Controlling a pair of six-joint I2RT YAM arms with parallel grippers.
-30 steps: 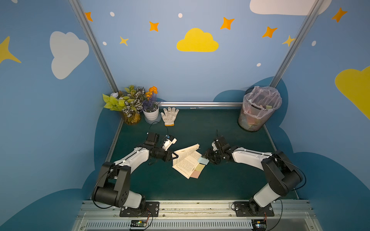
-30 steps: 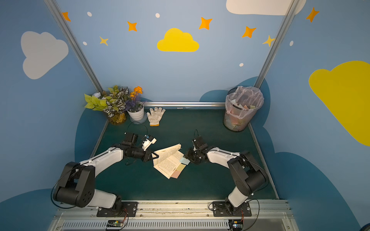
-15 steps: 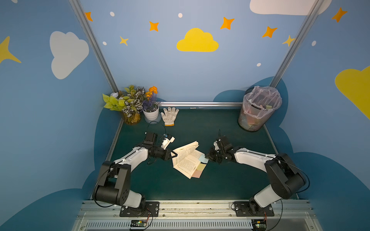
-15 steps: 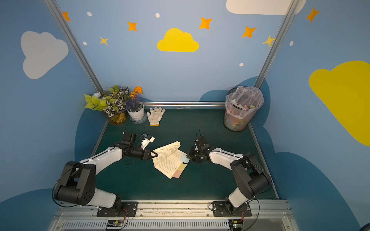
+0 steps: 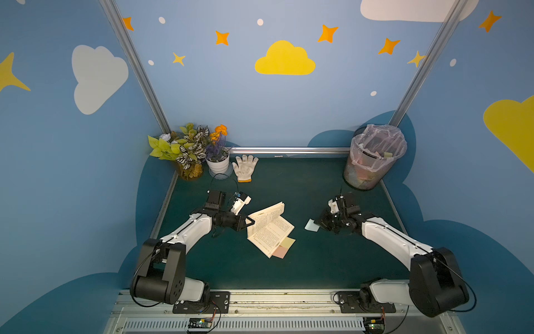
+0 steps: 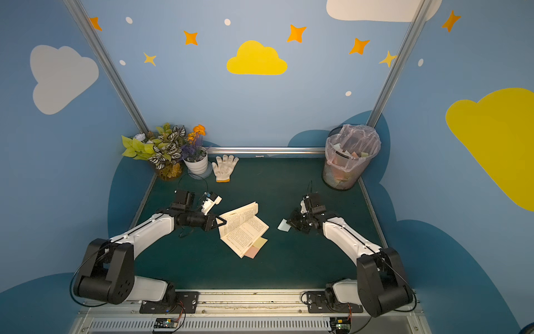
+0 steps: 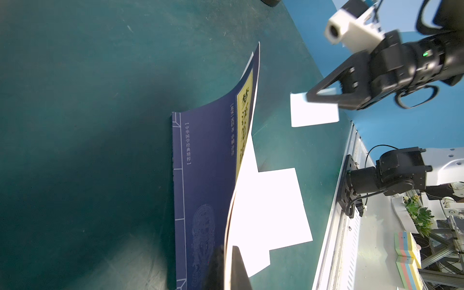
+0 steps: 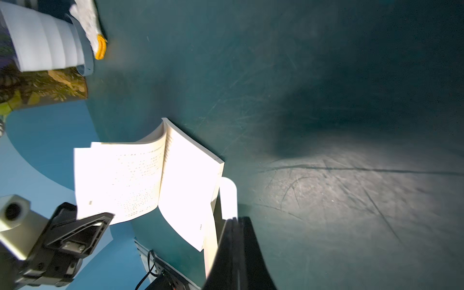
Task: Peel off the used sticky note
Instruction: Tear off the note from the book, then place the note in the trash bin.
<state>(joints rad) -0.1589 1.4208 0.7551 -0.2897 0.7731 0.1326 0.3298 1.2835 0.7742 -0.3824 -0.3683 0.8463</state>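
Top views: R gripper [image 5: 318, 225] closed on pale-blue sticky note [image 5: 311, 225]. The note juts from the tips toward the book [image 5: 270, 230], apart from it, over the mat [image 5: 289, 188]. L gripper [image 5: 250, 222] is clamped on the book's left page edge. Yellow note [image 5: 287, 242] and pink note [image 5: 279, 253] poke out at the book's near edge. Same layout in both top views: sticky note [image 6: 283, 225], R gripper [image 6: 290, 225].

L wrist: adds the navy cover [image 7: 206, 175], unseen from above. Sticky note [image 7: 313, 113] washed out white, pinched at one edge by R gripper [image 7: 311, 96]. L gripper [image 7: 227, 248] shut over the pages.

R wrist: sticky note [image 8: 228, 195] seen near edge-on, rising from shut R gripper [image 8: 237, 221]. Pages overexposed. L gripper [image 8: 108, 217] on the page edge.
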